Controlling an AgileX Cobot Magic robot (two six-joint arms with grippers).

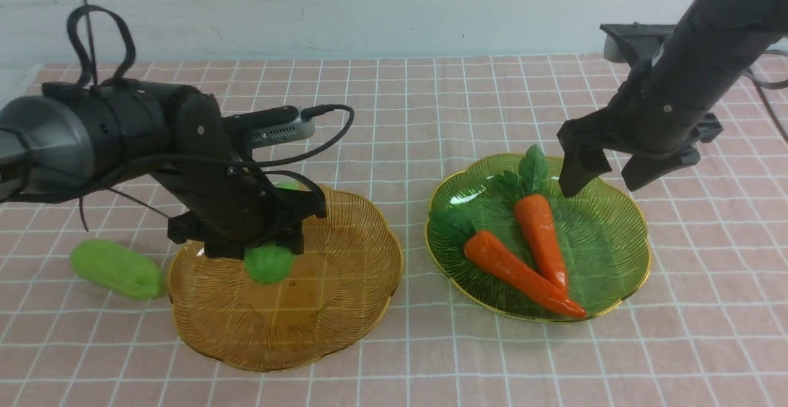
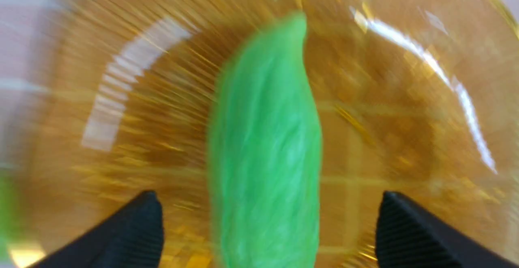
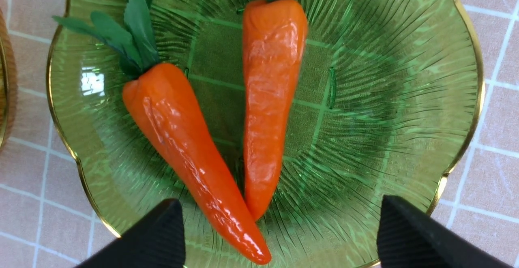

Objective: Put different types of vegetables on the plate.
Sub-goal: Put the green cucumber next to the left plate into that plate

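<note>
One light-green gourd [image 1: 268, 262] lies on the amber plate [image 1: 345, 327], under my left gripper [image 1: 255, 250]. The blurred left wrist view shows this gourd [image 2: 265, 138] between the spread fingers [image 2: 134, 227] of the left gripper [image 2: 267, 197], which is open, with a gap on each side. The second gourd [image 1: 117, 268] rests on the cloth left of that plate. Two orange carrots [image 1: 542, 241] [image 1: 517, 274] with green tops lie on the green plate [image 1: 640, 234]. My right gripper [image 1: 602, 188] hangs open above that plate's far side, holding nothing. Both carrots [image 3: 271, 97] [image 3: 186, 146] show beneath the right gripper [image 3: 279, 200].
A pink checked cloth [image 1: 431, 105] covers the table. A black and white device [image 1: 628, 40] is mounted on the right arm. The amber plate's rim [image 3: 6, 77] lies close beside the green plate [image 3: 466, 97].
</note>
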